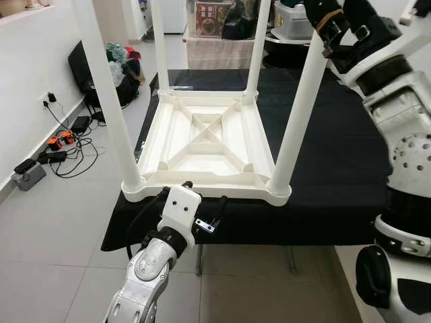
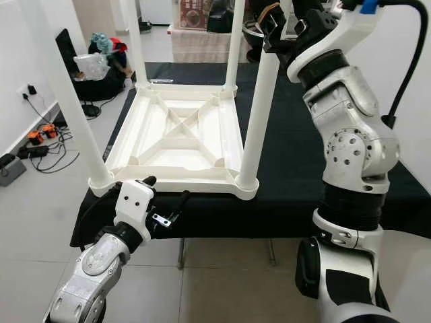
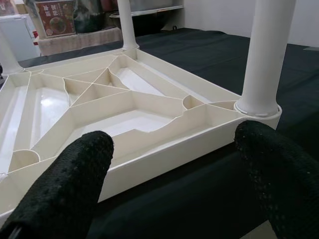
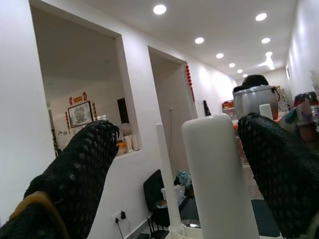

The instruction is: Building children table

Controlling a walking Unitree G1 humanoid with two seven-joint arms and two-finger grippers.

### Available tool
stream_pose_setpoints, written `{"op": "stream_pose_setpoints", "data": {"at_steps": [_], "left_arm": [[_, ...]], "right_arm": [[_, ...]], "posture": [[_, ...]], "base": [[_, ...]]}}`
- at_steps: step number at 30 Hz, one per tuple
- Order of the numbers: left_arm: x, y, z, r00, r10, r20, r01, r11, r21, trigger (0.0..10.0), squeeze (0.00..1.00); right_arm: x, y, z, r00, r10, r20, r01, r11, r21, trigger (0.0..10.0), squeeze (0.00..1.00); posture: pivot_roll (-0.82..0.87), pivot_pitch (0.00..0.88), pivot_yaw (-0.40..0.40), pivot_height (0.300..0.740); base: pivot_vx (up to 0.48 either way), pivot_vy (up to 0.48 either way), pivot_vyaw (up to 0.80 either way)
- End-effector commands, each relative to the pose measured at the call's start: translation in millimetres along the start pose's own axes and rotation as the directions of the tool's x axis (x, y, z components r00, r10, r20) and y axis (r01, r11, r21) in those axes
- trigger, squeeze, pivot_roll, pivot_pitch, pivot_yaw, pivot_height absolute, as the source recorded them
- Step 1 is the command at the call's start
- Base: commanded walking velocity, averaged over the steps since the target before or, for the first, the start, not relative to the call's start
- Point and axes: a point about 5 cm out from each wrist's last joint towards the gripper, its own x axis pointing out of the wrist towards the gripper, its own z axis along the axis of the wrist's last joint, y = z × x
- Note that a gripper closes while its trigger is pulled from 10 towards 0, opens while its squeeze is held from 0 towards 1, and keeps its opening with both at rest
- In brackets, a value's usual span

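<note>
Silver-white jointed arms carry black cables, dotted screw holes, and each gripper's long, textured black fingers (image 3: 75,179).

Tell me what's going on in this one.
A white table lies upside down on a black-covered bench, all four legs standing up. The right gripper is raised at the top of the near right leg, fingers open either side of it. The left gripper is low at the near edge of the tabletop, open and facing the rim, gripping nothing.

Bright even indoor light, recessed ceiling lights (image 4: 160,9) glaring, wrist views' near black fingers blurred
</note>
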Motion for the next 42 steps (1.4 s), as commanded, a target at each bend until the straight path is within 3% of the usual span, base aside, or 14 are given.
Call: {"op": "stream_pose_setpoints", "data": {"at_steps": [1, 6, 11, 13, 17, 28, 29, 30, 42], "left_arm": [[-1.0, -1.5, 1.4, 1.000, 0.003, -0.001, -0.003, 1.000, -0.004, 10.0, 0.00], [-1.0, -1.6, 1.8, 1.000, 0.006, 0.000, -0.006, 1.000, -0.006, 10.0, 0.00], [-0.9, -1.2, 3.3, 1.000, 0.008, 0.003, -0.008, 1.000, -0.003, 10.0, 0.00], [-0.9, -1.2, 3.3, 1.000, 0.008, 0.003, -0.008, 1.000, -0.003, 10.0, 0.00], [-1.7, -0.8, 2.8, 1.000, 0.011, 0.000, -0.011, 1.000, -0.002, 10.0, 0.00], [-1.3, -1.5, 2.8, 1.000, 0.009, -0.003, -0.009, 1.000, -0.001, 10.0, 0.00], [-1.1, -1.5, 2.7, 1.000, 0.009, -0.004, -0.009, 1.000, -0.002, 10.0, 0.00], [-0.8, -1.7, 2.4, 1.000, 0.009, -0.005, -0.009, 1.000, -0.002, 10.0, 0.00], [0.8, -5.1, 3.2, 1.000, 0.001, 0.000, -0.001, 1.000, -0.006, 10.0, 0.00]], "right_arm": [[2.2, 0.5, 2.1, 1.000, -0.011, 0.002, 0.011, 1.000, -0.019, 10.0, 0.00], [4.2, -0.7, -3.3, 0.998, -0.061, -0.030, 0.060, 0.997, -0.039, 10.0, 0.00], [6.7, -3.2, -10.4, 0.983, -0.168, -0.069, 0.157, 0.977, -0.142, 10.0, 0.00], [6.7, -3.2, -10.4, 0.983, -0.168, -0.069, 0.157, 0.977, -0.142, 10.0, 0.00], [4.6, -3.5, -16.5, 0.960, -0.268, -0.079, 0.246, 0.945, -0.217, 10.0, 0.00], [6.9, 6.1, -19.6, 0.945, -0.321, -0.062, 0.294, 0.918, -0.268, 10.0, 0.00], [8.7, 7.8, -19.1, 0.944, -0.325, -0.058, 0.298, 0.915, -0.272, 8.5, 0.00], [10.5, 9.6, -18.2, 0.943, -0.330, -0.050, 0.303, 0.909, -0.285, 0.0, 0.00], [22.2, 13.1, -25.3, 0.918, -0.395, -0.041, 0.362, 0.876, -0.318, 0.0, 0.00]], "posture": [[-0.01, 0.000, -0.048, 0.740], [-0.01, 0.000, -0.048, 0.740], [-0.01, 0.000, -0.050, 0.740], [-0.01, 0.000, -0.050, 0.740], [-0.01, 0.000, -0.048, 0.740], [-0.01, 0.000, -0.047, 0.740], [-0.01, 0.000, -0.045, 0.740], [-0.01, 0.000, -0.045, 0.740], [-0.02, 0.000, -0.048, 0.740]], "base": [[0.000, 0.000, 0.00], [0.000, 0.000, 0.00], [0.000, 0.000, 0.00], [0.000, 0.000, 0.00], [0.000, 0.000, 0.00], [0.000, 0.000, 0.00], [0.000, 0.000, 0.00], [0.000, 0.000, 0.00], [0.000, 0.000, 0.00]]}}
